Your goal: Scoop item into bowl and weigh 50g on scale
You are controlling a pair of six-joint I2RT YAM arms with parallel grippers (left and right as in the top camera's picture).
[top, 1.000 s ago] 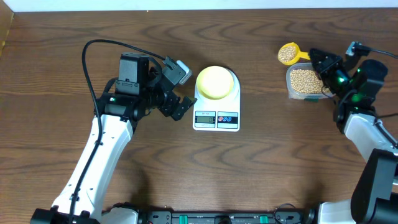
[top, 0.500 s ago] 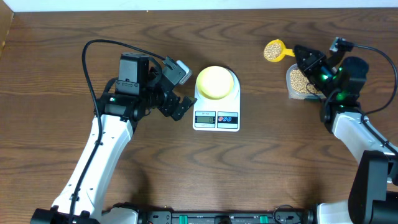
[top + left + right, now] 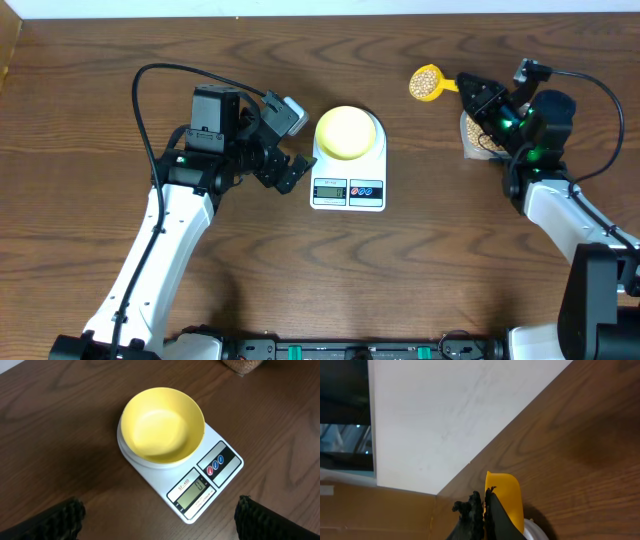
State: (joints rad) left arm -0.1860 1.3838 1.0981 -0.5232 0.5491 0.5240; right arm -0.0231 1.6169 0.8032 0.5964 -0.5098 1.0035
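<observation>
Transfer step: right gripper (image 3: 478, 95) clamped on the scoop (image 3: 445, 86), which is full of beans (image 3: 426, 82). The empty bowl (image 3: 346, 131) sits on the scale (image 3: 348, 190), well to its left, by the wide-apart left gripper (image 3: 292, 145). Next: reach over and tip gently.

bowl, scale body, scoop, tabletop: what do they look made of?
bowl: probably plastic, pale yellow, smooth, with a soft sheen and a thin even rim.
scale: white moulded plastic, slightly glossy, with rounded corners and a printed button panel.
scoop: yellow plastic, thin and smooth.
table: dark wood grain with a low sheen. Could be veneer or laminate, can't tell which.
</observation>
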